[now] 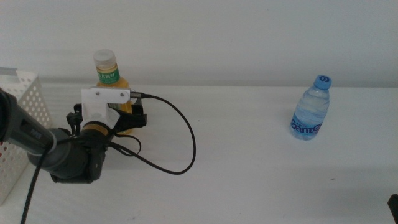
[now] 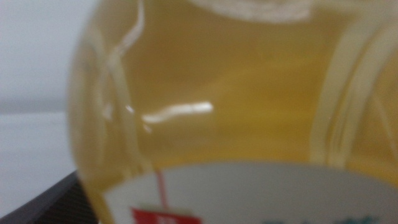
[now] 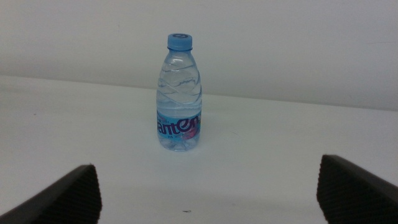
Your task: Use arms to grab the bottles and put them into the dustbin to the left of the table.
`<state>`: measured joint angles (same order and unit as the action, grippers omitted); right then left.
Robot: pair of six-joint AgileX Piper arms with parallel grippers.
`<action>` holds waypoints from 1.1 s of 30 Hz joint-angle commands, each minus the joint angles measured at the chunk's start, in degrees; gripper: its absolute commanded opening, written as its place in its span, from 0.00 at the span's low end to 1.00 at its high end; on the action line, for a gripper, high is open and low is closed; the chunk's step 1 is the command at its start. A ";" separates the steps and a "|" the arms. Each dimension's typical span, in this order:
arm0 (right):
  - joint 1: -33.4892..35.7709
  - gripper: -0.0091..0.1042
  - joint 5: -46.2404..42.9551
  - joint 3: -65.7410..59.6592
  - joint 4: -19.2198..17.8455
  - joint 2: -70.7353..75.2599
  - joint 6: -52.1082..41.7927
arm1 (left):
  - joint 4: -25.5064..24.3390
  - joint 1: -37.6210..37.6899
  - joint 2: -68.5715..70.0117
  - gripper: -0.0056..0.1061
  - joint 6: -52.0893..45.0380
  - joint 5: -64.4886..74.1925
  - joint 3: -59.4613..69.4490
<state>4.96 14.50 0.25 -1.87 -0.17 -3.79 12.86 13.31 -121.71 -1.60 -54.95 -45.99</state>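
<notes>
Middle view: the left pincer (image 1: 127, 119) sits around the juice bottle (image 1: 111, 74) at ten o'clock, beside the basket (image 1: 22, 134); its grip cannot be told.

Left wrist: juice fills the frame.

Right wrist: the right pincer (image 3: 208, 190) gapes wide, empty, facing the water bottle (image 3: 179, 93) on the surface (image 3: 280, 149).

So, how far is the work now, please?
Nothing looks binned yet. The left gripper is at the yellow juice bottle, beside the dustbin. The water bottle stands untouched; the open right gripper faces it from a distance.
</notes>
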 commanded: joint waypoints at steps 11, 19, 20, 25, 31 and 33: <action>-0.37 0.90 -0.50 -2.40 -0.41 2.30 -0.08 | 2.53 0.32 0.02 0.77 -0.92 -4.16 -0.33; -0.37 0.90 -0.50 -2.40 -0.41 2.30 -0.08 | 3.52 0.44 0.02 0.11 1.60 -3.67 -0.10; -0.37 0.90 -0.50 -2.40 -0.41 2.30 -0.08 | 3.92 0.45 0.28 0.03 1.23 -3.67 0.34; -0.37 0.90 -0.50 -2.40 -0.41 2.30 -0.08 | 4.75 0.45 7.40 0.03 -4.16 0.60 4.83; -0.37 0.90 -0.50 -2.40 -0.41 2.30 -0.08 | 9.72 0.45 21.36 0.03 -12.69 16.10 10.67; -0.37 0.90 -0.50 -2.40 -0.41 2.30 -0.08 | 13.16 0.45 26.17 0.03 -17.52 22.08 11.63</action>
<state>4.96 14.50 0.25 -1.87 -0.17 -3.79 23.33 13.31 -99.89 -15.43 -33.98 -34.88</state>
